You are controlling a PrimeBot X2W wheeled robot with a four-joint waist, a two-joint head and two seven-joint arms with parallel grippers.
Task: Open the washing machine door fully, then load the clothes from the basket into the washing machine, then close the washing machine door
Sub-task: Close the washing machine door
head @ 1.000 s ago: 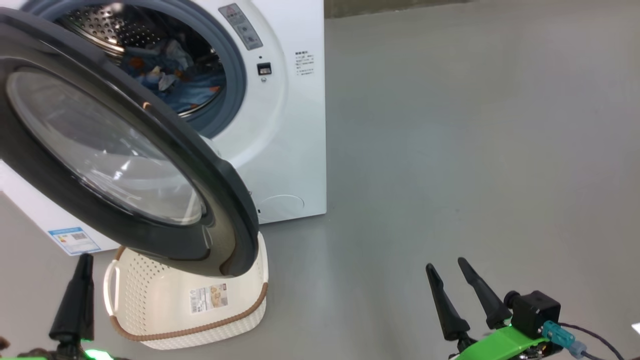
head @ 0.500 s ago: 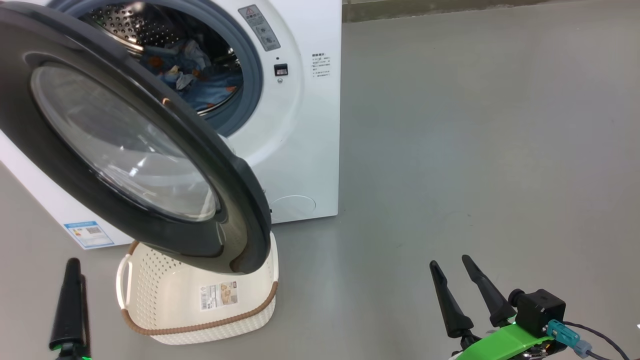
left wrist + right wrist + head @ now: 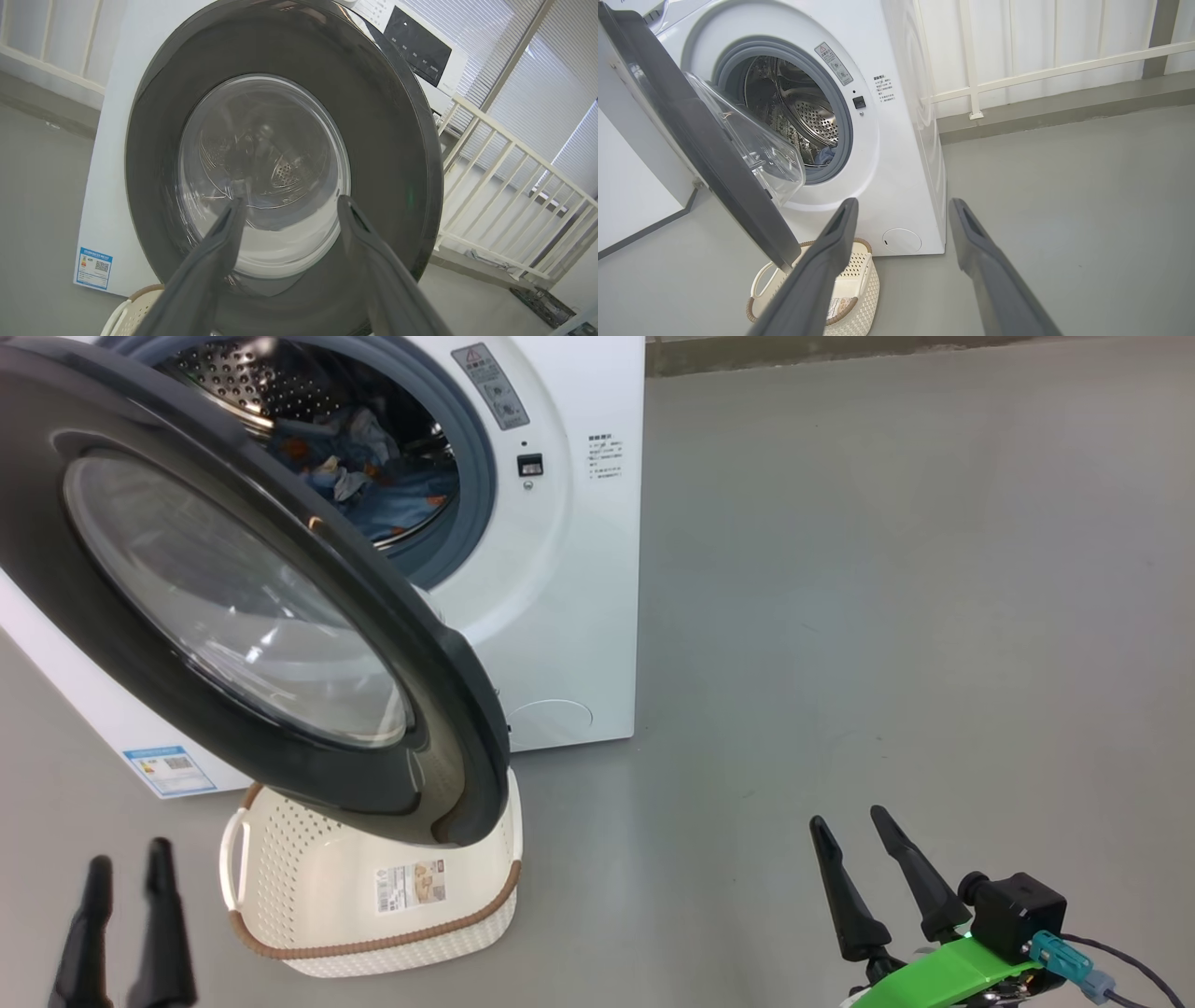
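blue label (image 3: 169,769) on washing machine (image 3: 579,616), perhaps with qr code; print unreadable

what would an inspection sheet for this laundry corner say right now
surface: smooth grey floor
job's things: washing machine with door swung open over the basket; blue clothes lie in the drum; no clothes seen in the basket
clutter: nothing seen
grippers: left hand and right hand both open, holding nothing, apart from the door
cables: dark cable trailing from the right wrist
surroundings: white railing beside the machine
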